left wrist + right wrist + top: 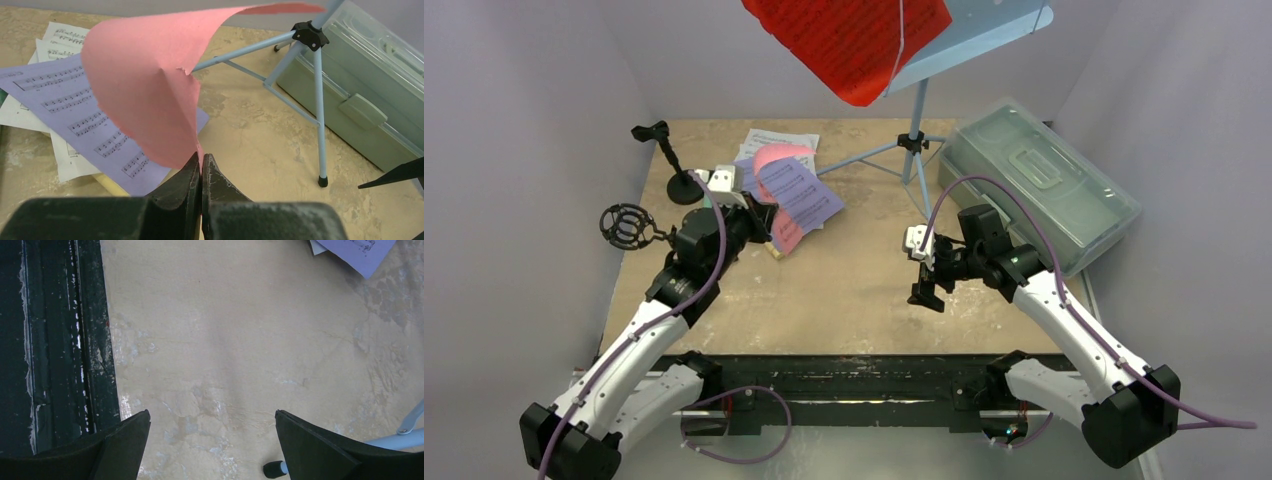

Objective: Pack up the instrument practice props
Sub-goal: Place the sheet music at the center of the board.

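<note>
Left wrist, left pincer pinching pink sheet, right pincer spread, lilac sheet bears music staves

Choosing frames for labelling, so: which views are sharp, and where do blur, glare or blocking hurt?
Top view: evenly lit and sharp, though the red sheet is cut by the upper edge. Left wrist: the pink sheet pinched in the left hand blocks much of the frame; the lilac sheet prints legibly. Right wrist: the open right hand is silhouetted; the table is sharp.
</note>
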You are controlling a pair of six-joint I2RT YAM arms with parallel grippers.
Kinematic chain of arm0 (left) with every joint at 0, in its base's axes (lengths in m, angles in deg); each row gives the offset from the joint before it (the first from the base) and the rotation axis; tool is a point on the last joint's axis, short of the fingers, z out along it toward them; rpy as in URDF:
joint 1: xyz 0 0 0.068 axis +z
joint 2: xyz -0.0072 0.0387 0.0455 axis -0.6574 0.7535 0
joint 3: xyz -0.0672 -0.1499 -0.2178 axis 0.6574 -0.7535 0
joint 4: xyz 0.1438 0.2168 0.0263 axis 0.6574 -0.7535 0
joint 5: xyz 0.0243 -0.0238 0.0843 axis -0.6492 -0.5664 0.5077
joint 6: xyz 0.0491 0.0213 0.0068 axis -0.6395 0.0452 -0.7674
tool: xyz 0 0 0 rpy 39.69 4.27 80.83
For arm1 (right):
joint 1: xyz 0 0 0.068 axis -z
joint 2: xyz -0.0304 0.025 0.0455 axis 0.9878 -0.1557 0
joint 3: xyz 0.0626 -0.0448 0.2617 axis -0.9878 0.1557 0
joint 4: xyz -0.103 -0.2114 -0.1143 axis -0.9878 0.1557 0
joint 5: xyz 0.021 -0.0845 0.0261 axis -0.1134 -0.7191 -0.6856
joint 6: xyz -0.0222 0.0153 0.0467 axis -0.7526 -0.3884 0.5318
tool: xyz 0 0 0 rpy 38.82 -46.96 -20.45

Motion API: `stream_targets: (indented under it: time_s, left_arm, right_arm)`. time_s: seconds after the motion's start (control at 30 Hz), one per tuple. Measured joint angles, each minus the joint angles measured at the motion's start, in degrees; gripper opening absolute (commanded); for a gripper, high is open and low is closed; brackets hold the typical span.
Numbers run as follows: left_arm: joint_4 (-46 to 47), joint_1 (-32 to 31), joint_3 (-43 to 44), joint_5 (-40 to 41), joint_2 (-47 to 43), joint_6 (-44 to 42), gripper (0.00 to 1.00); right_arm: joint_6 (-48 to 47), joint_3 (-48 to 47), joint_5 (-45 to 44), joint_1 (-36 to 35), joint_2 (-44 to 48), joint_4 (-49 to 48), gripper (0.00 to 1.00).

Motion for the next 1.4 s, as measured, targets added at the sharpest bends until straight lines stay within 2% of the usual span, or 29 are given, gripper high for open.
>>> stream_targets:
  time_s: [0.57, 1.17, 1.4]
  left_arm:
    - [3.3, 5.4, -3.6, -7.0, 0.0, 4.2, 0.00]
    - [8.8, 5.8, -2.2, -19.7, 0.0, 13.0, 0.00]
    - [9.9, 5.8, -2.3, -24.0, 0.0, 14.0, 0.00]
  right_arm:
    - [0.0, 0.0, 0.0, 0.0, 0.0, 0.0, 0.99]
    - [0.0, 0.0, 0.0, 0.0, 0.0, 0.0, 0.99]
    - [0.0, 0.0, 0.0, 0.0, 0.0, 0.0, 0.99]
